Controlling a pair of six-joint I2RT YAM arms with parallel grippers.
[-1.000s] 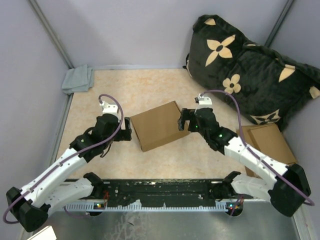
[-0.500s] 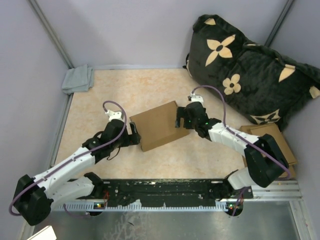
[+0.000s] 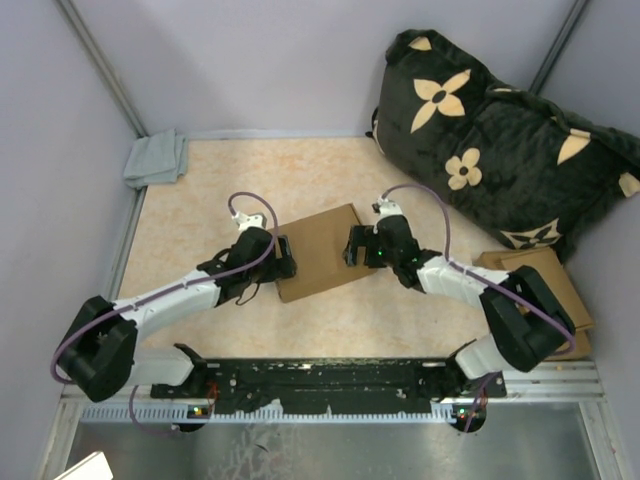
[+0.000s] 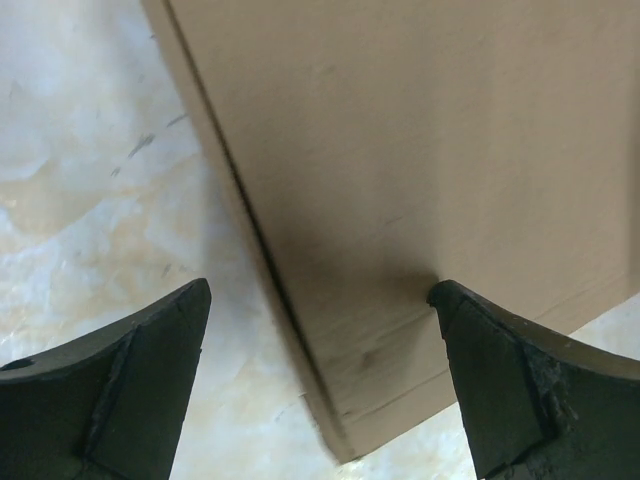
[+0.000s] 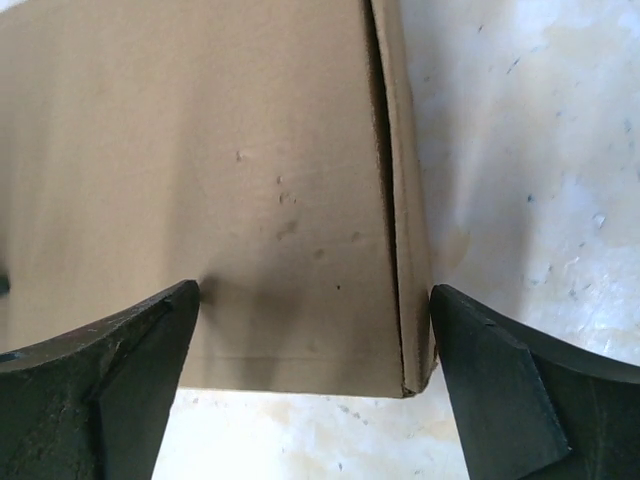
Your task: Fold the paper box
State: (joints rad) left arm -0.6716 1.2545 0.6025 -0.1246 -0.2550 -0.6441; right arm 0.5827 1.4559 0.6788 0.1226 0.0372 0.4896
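The paper box [image 3: 315,252] is a plain brown cardboard box, closed, lying on the beige table in the middle. My left gripper [image 3: 283,260] is open at the box's left end; in the left wrist view its jaws straddle the box's near-left corner [image 4: 340,400], one finger over the lid, one over the table. My right gripper [image 3: 352,246] is open at the box's right end; in the right wrist view the jaws straddle the box's corner [image 5: 400,340], with the box's side wall between them. Neither grips anything.
A stack of smaller flat cardboard pieces [image 3: 545,285] lies at the right. A black cushion with tan flowers [image 3: 500,140] fills the back right corner. A grey cloth [image 3: 155,158] lies at the back left. Grey walls enclose the table.
Both arms have moved inward to the box's two ends. The left gripper came right onto the left end, the right gripper came left onto the right end. The box has barely shifted.
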